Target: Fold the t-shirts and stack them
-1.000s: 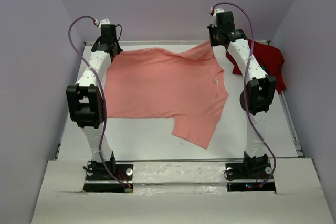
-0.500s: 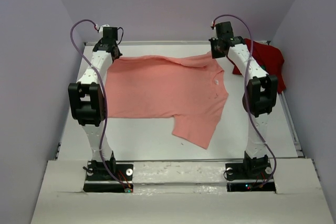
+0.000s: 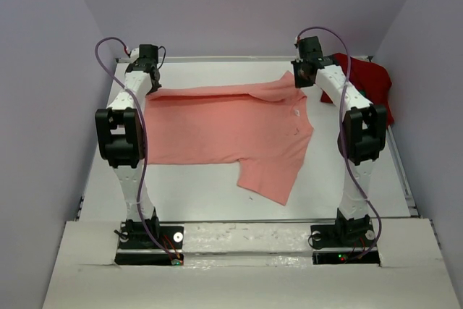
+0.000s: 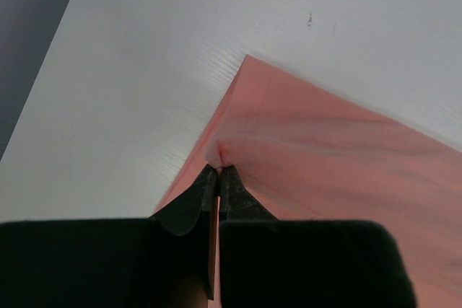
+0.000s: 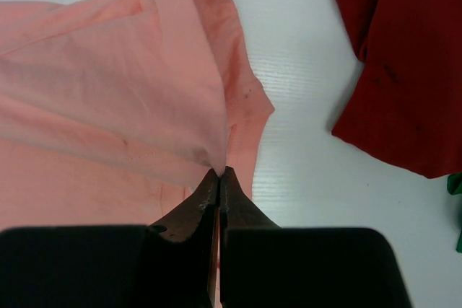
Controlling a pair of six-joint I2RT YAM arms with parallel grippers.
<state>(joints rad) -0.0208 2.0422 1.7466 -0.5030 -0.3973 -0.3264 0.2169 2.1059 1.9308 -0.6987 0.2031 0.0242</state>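
Observation:
The salmon-pink t-shirt [image 3: 224, 124] lies spread on the white table [image 3: 202, 193], its far edge lifted and doubled over toward me. My left gripper [image 3: 150, 86] is shut on the shirt's far-left corner [image 4: 220, 153]. At the far right, my right gripper [image 3: 300, 79] is shut on the far-right edge of the same shirt [image 5: 144, 84]. One sleeve [image 3: 271, 175] points toward the near edge. A dark red t-shirt [image 3: 365, 85] lies crumpled at the back right, also visible as the dark red t-shirt [image 5: 401, 63] in the right wrist view. A bit of bright green cloth [image 5: 456, 192] peeks in beside it.
Purple walls [image 3: 58, 70] close in the table on the left, back and right. Both arm bases [image 3: 148, 236] are bolted to the near edge. The bare white table surface [image 4: 144, 70] lies beyond the pink shirt's corner.
Both grippers have carried the pink shirt's far edge toward me and lower, folding it over the body. The shirt's far part now looks narrower from above.

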